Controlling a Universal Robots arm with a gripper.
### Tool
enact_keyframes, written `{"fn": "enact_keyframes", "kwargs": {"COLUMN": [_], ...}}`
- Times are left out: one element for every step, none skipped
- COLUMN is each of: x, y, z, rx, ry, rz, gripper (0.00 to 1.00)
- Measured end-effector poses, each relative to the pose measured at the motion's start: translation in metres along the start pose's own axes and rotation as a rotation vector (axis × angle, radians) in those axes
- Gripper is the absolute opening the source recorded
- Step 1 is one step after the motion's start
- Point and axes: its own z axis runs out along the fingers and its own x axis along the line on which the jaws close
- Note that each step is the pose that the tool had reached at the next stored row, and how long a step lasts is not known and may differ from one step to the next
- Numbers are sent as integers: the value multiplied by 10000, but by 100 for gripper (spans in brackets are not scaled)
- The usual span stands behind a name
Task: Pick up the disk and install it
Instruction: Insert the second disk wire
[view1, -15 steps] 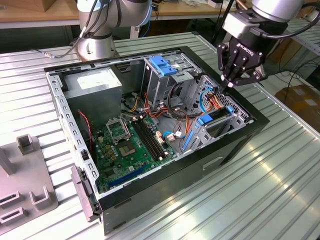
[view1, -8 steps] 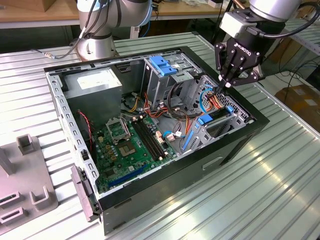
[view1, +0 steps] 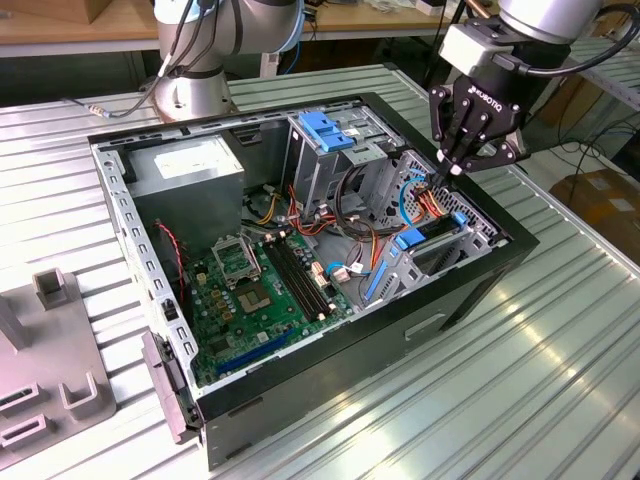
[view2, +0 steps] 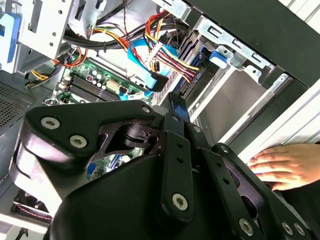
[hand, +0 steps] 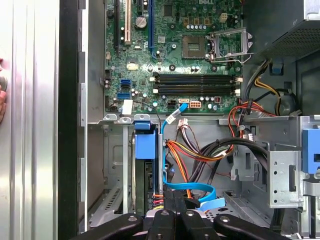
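- The gripper (view1: 447, 172) hangs over the computer case (view1: 480, 275) at its drive-bay end, on the exterior view's right, jaws drawn together and empty.
- The disk (hand: 145, 165) stands on edge in its narrow bay slot, blue rails (view1: 432, 229) showing.
- Cables (hand: 200, 155) crowd the room beside it.
- A hand (view2: 285, 167) rests just outside the case wall on the worktop (view1: 560, 370).

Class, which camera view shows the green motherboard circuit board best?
The first wrist view: the green motherboard circuit board lies face-on, nearly whole. The exterior view shows it slanted inside the black computer case; the second wrist view catches a strip.
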Motion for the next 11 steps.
{"fn": "enact_keyframes", "kwargs": {"x": [0, 0, -1, -1, -1, -1, -1, -1, -7, -43, -76], "y": [0, 1, 1, 0, 1, 1, 4, 5, 5, 6, 6], "z": [0, 0, 0, -1, 0, 0, 1, 1, 2, 3, 1], "rx": [-3, -18, -42, -118, -168, -224, -280, -300, -304, -305, -304], "ry": [0, 0, 0, 1, 0, 0, 1, 2, 12, 76, 138], "rz": [0, 1, 1, 0, 0, 0, 1, 2, 2, 3, 5], "gripper": [10, 10, 10, 10, 10, 10, 10, 10, 10, 10, 10]}}
